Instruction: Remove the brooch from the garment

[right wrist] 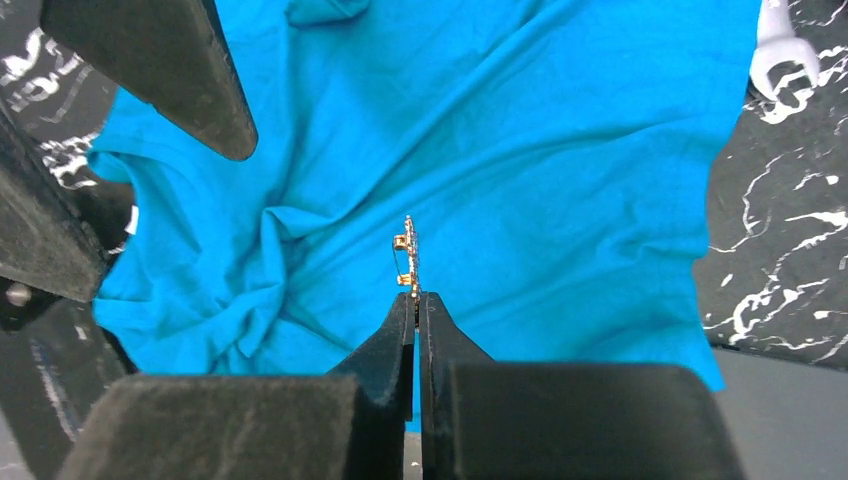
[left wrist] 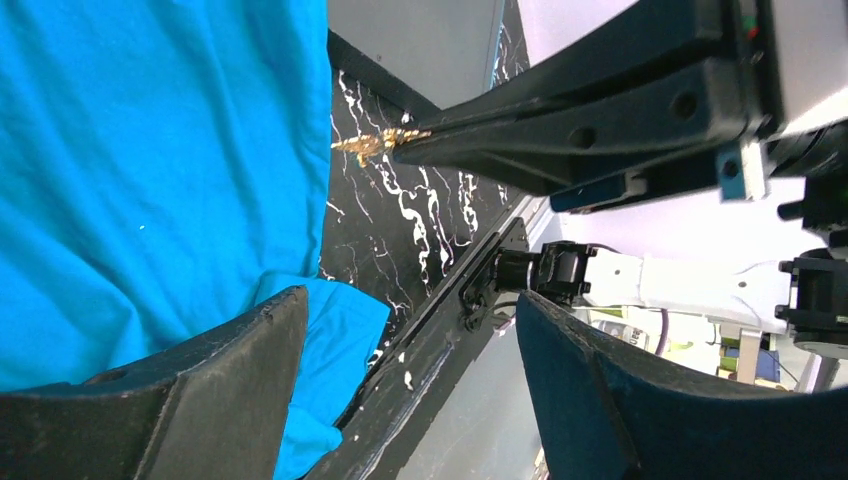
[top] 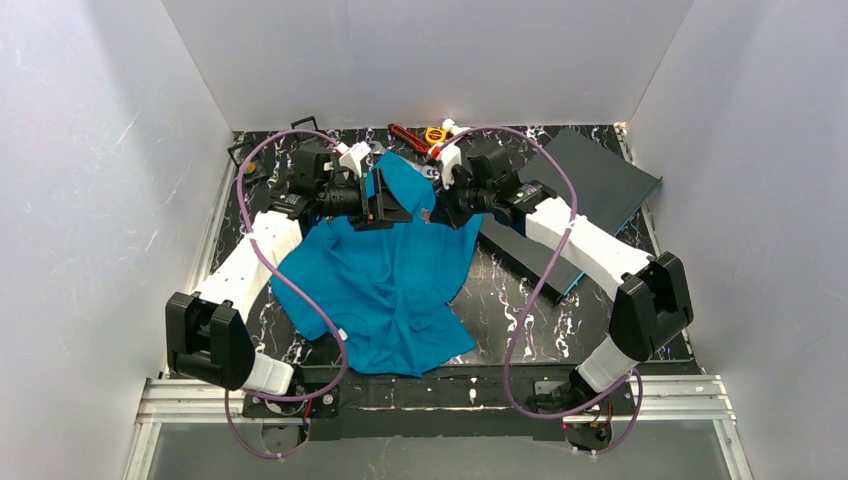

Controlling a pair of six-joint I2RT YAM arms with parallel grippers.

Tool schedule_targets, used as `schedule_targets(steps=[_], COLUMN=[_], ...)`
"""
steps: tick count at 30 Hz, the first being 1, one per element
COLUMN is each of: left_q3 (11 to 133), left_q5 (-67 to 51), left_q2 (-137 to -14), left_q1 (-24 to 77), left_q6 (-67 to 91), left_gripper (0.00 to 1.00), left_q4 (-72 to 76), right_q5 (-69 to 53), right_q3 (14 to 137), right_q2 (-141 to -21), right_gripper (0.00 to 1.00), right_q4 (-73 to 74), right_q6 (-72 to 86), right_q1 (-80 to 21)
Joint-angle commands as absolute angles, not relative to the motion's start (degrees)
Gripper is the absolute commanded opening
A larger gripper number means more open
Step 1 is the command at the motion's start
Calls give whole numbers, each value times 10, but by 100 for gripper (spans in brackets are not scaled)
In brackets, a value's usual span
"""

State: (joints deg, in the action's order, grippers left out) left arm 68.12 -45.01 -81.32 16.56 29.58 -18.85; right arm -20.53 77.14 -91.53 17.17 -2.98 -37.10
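Observation:
The teal-blue garment (top: 385, 285) lies crumpled on the black marbled table (top: 500, 320), and it fills most of the right wrist view (right wrist: 560, 150). My right gripper (right wrist: 417, 297) is shut on the small gold brooch (right wrist: 408, 255), pinching its lower end so it sticks up from the fingertips. In the left wrist view the brooch (left wrist: 365, 145) shows against the tabletop, its tip just beside the garment's edge (left wrist: 150, 180). My left gripper (left wrist: 412, 300) is open with nothing between its fingers. It faces the right gripper (top: 432, 213) over the garment's far part.
A flat dark grey board (top: 590, 190) lies at the back right under the right arm. Red and yellow tools (top: 415, 135) sit at the back edge, with a white wrench (right wrist: 780, 50) close to the garment. White walls enclose the table on three sides.

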Motion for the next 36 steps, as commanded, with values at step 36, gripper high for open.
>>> schedule_targets(steps=[36], left_q3=[613], left_q5=[-764], left_q2=[-761], left_q1=[144], left_q6=[515], left_gripper=[46], left_q4=[22], right_q5=[-175], right_q3=[457], right_q2=[-612], right_gripper=[1], right_q4=[-209], right_q6=[-814], right_q1=[-524])
